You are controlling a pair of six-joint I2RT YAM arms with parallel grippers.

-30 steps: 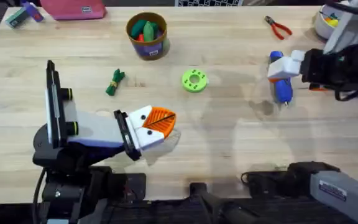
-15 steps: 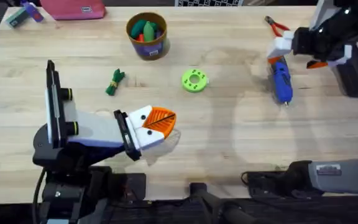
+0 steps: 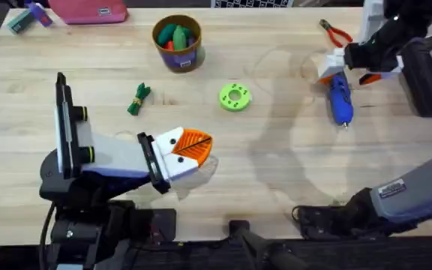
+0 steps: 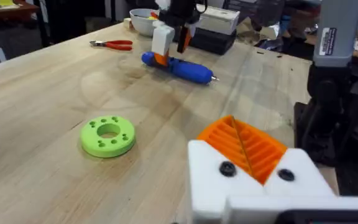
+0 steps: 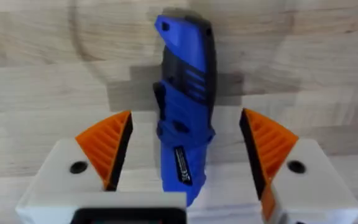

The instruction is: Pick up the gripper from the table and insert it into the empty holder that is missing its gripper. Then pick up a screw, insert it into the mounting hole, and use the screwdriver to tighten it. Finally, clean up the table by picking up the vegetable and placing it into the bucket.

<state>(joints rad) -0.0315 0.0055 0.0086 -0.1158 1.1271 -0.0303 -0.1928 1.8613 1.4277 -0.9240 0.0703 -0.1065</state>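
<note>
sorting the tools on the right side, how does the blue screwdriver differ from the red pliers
The screwdriver is a stout blue pen shape; the pliers are thin with red handles. The screwdriver lies between the right gripper's open fingers; the pliers lie untouched, farther back. The screwdriver looks longer and thicker. Both lie flat on the table.

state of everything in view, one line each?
screwdriver: lying flat on the table, between the right gripper's pads, not lifted.
right gripper: open, astride the screwdriver.
left gripper: low over the table, holding nothing.
vegetable: lying on the table, outside the bucket.
bucket: upright, toys inside.
green disc: flat on the table.
</note>
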